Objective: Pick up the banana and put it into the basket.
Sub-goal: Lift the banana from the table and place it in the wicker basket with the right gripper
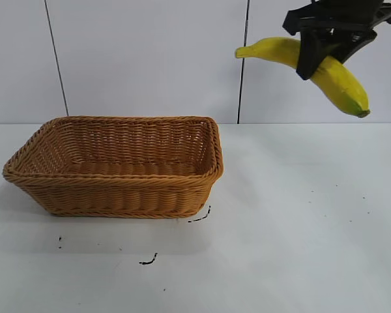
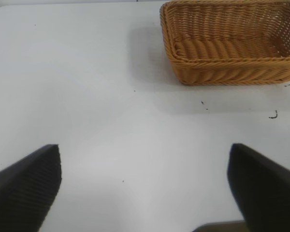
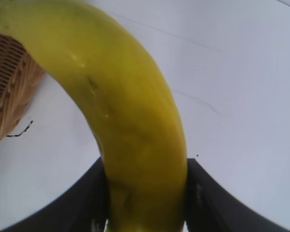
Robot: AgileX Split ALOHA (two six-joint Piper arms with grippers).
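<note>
One banana (image 1: 332, 77) and one basket (image 1: 117, 195) show in the exterior view. The banana hangs high above the tabletop's (image 1: 300, 215) right side, pinched near its middle by the right gripper (image 1: 319, 55), one end pointing toward the basket, the other sloping down to the right. The basket sits on the left half of the tabletop, well apart from the fruit and holding nothing visible.

In the left wrist view, the left gripper (image 2: 145, 188) hovers with its fingers (image 2: 26, 186) spread wide and nothing between them; the basket's near corner lies some way off.

In the right wrist view, the two dark fingers (image 3: 79, 205) press against either side of the banana's body, with the basket's rim at the frame's edge.

The banana looks light and fairly stiff but smooth-skinned and easily bruised, so a moderate squeeze at mid-length, as here, should keep it balanced without sliding.
</note>
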